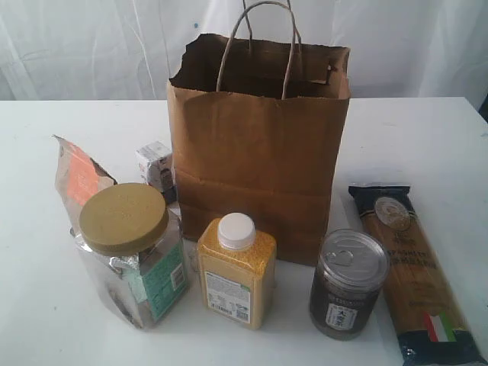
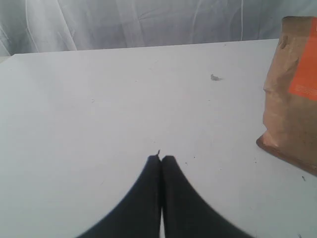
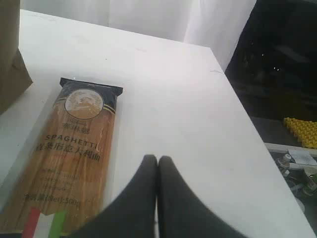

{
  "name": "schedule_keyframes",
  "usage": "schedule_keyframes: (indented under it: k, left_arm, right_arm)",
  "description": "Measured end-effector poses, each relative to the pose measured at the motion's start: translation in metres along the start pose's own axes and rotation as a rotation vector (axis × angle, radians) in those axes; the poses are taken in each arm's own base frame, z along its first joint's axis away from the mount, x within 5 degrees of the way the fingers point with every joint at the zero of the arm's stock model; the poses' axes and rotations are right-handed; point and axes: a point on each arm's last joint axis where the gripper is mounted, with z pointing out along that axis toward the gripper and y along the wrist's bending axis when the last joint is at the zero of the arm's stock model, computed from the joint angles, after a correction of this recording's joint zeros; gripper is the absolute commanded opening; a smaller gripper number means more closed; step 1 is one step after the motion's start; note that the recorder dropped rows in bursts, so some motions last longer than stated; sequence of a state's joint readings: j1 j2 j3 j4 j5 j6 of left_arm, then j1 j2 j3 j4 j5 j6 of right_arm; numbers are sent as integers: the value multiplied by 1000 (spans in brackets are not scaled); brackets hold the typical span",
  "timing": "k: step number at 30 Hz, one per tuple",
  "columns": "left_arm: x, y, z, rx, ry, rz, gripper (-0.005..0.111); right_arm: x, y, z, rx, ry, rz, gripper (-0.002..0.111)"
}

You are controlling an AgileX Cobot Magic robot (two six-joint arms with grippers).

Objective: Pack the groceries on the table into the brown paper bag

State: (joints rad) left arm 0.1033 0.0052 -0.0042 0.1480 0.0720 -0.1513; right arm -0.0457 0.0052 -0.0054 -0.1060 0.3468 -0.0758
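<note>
The brown paper bag [image 1: 259, 152] stands upright at the middle of the white table [image 1: 46, 152]. In front of it stand the clear jar with olive lid [image 1: 130, 252], the yellow-grain bottle [image 1: 236, 271] and the dark pull-tab can [image 1: 348, 282]. The spaghetti packet [image 1: 412, 267] [image 3: 69, 153] lies flat on the right. The brown orange-labelled pouch [image 1: 76, 179] [image 2: 292, 94] and small white-blue carton [image 1: 156, 166] sit left of the bag. My left gripper [image 2: 161, 158] is shut and empty over bare table. My right gripper [image 3: 157, 158] is shut and empty beside the spaghetti. Neither gripper shows in the exterior view.
White curtains hang behind the table. The table's right edge [image 3: 237, 99] runs close to my right gripper, with a dark floor and yellow foam [image 3: 302, 130] beyond it. A small speck [image 2: 214, 77] lies on the table.
</note>
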Motion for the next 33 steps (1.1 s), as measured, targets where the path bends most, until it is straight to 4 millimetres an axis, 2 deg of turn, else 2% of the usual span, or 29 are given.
schedule_keyframes:
  k: [31,33]
  left_arm:
    - [0,0,0,8,-1,2,0]
    - [-1,-2,0,20,-15,-93,0]
  right_arm:
    - [0,1,0,-12,-2,-1,0]
    - [0,1,0,-12,-2,-1,0]
